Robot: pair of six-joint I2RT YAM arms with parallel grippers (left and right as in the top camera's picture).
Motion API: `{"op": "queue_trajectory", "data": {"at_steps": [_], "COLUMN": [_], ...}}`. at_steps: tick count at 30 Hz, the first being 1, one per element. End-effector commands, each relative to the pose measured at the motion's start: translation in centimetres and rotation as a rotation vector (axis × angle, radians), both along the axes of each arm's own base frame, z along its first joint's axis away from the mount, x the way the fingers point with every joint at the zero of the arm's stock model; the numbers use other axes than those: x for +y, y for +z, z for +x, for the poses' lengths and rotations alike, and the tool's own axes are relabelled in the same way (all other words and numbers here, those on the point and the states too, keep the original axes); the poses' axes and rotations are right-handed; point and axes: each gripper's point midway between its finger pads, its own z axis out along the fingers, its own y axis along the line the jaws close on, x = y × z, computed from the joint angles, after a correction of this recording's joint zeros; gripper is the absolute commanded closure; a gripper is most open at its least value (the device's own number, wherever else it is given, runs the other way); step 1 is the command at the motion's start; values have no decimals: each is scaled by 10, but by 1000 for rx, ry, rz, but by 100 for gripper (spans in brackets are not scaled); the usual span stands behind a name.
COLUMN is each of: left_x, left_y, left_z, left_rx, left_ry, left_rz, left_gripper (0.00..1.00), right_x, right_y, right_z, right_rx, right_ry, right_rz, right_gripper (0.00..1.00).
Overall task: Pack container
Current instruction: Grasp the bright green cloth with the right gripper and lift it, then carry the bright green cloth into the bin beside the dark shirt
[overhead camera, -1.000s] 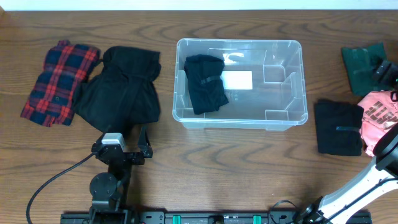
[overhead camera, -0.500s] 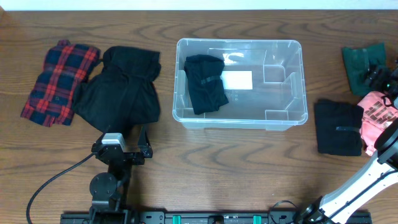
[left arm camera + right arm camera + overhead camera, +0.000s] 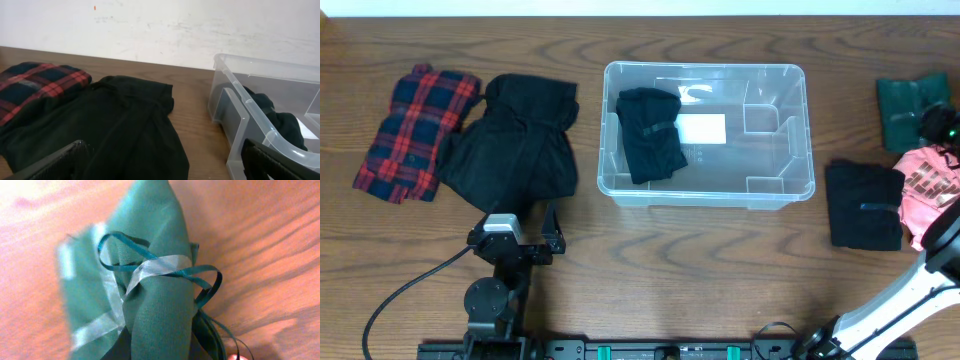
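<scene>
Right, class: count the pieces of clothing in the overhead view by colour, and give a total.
Black: 3 – black garment at left, black garment at centre, black garment at right
Red plaid: 1 – plaid garment
Green: 1 – green garment
Pink: 1 – pink garment
Total: 6

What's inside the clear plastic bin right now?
One folded black garment lies at the left end of the clear rectangular plastic container; whatever is beneath it is hidden.

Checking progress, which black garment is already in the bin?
The folded black garment in the container's left end; the other two lie outside, on the table.
</scene>
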Motion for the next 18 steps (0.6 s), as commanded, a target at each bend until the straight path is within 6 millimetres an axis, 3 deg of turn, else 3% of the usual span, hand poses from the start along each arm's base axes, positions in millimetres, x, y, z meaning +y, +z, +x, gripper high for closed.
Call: {"op": "queue_trajectory", "data": {"at_steps": [1,5,10,14,18], "left_x": [1,1,2,1,1], "left_y": [-15,-15,-15,-15,-15], "left_z": [-1,-1,-1,-1,-1], "left_rx": [46,46,46,46,46], "left_ry": [10,10,11,10,10], "left_rz": [3,3,3,3,3], "left_gripper": [2,2,2,2,2], "right_x": [-2,10,52,108,176], "right_y": [84,142,198,235,252], "right_z": [4,4,6,5,2], "right_rx": [-131,-225,-370,-466,-450], "right_ry": [8,32,117,234,372], "right_rz": [-103,-158,-41,191,341], "right_gripper": [90,89,99,99,99]}}
